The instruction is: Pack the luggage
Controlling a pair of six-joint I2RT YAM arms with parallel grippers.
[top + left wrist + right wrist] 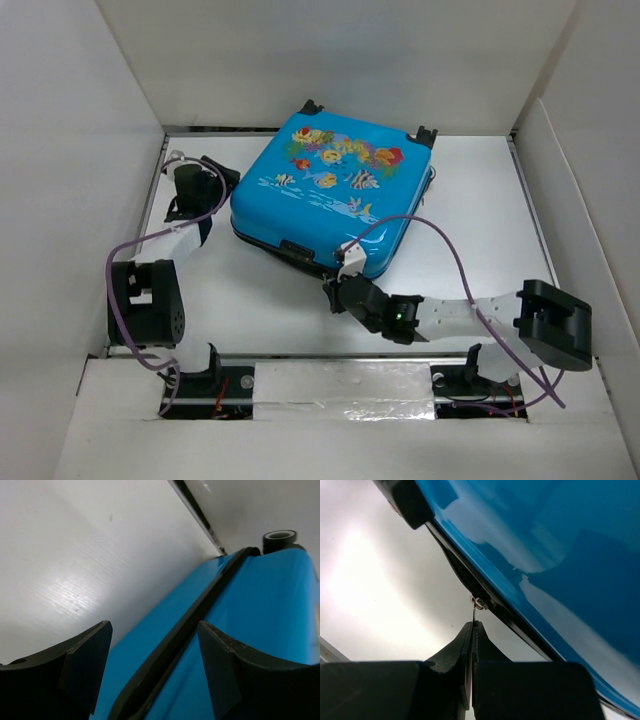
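Lying flat and closed on the white bench (pixel 480 210) is one piece of luggage (pixel 330 190), a bright blue hard suitcase with a print of cartoon fish and coral on its upper shell. It sits toward the far middle of the bench, turned a little so that one corner points to the near side. At its far edge I count two black wheels, one (pixel 311 106) on the left and one (pixel 426 134) on the right. One dark zipper line (pixel 190 625) runs around the side between the two blue shells.

Two arms are in view, one at each side of the luggage. The left tool (pixel 218 188) is just beside the left edge of the suitcase. Its two fingers stand wide apart and hold nothing; in the left wrist view the zipper line passes between them, and I cannot tell if a finger (pixel 85 665) touches the shell.

The right tool (pixel 338 288) is at the near edge of the luggage. Its two fingers are pressed together on one thin metal zipper pull (pixel 475 612), which goes up to a small ring (pixel 478 602) on the zipper line. One black fitting (pixel 407 500) is on the same edge, a little apart from the pull.

Two purple cables are there, one (pixel 122 300) along the left arm and one (pixel 452 250) in a loop over the right arm
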